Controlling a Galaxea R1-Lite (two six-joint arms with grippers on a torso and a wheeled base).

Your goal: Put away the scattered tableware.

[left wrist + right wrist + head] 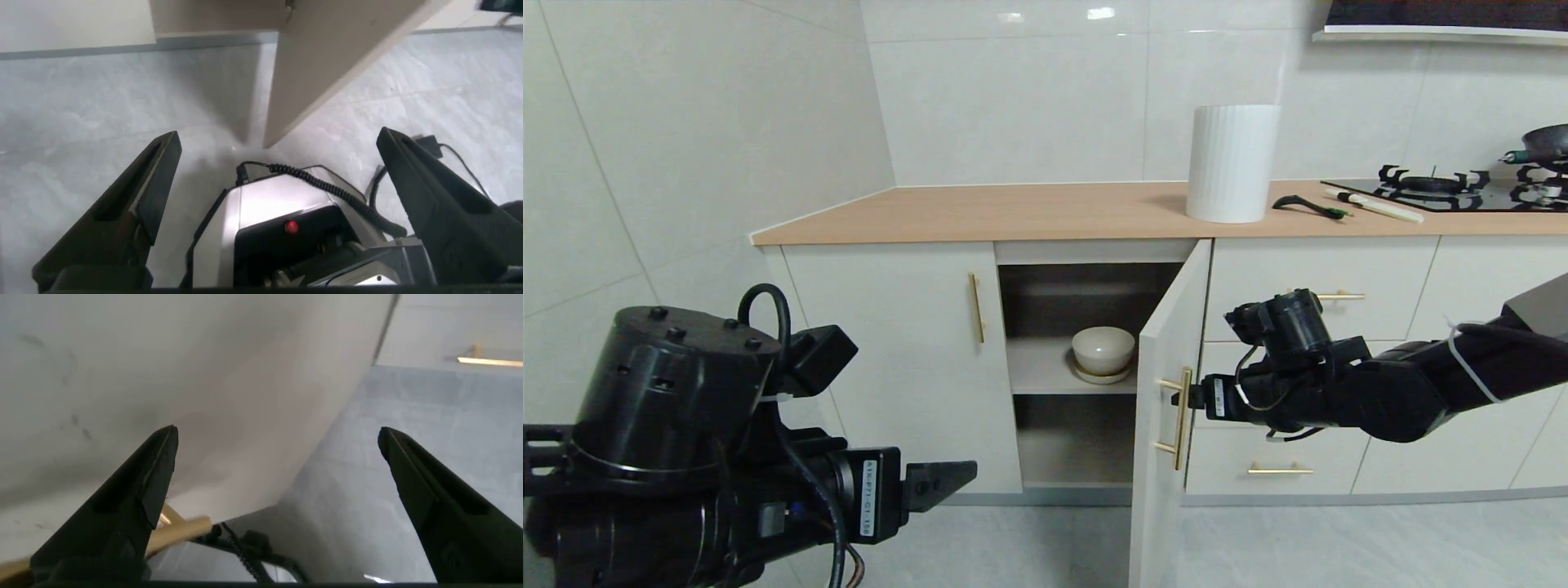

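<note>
Evidently your bowl [1103, 349] sits on the cabinet shelf [1041, 371], but closing the open door [1164, 343] remains: right gripper [1181, 400] spread at its handle [1178, 433], left gripper [278, 147] spread, empty.

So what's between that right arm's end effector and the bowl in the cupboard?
The open cabinet door, its gold handle at the right end effector, stands before the bowl, in the head view.

Bright, even light falls from overhead, leaving two small glare patches high on the glossy wall tiles [1054, 16]. The cabinet [1078, 298] is dim inside, darkest under its top. The white canister [1232, 163] throws a soft shadow on the countertop [1013, 214], and the open door casts one on the floor [82, 106].
</note>
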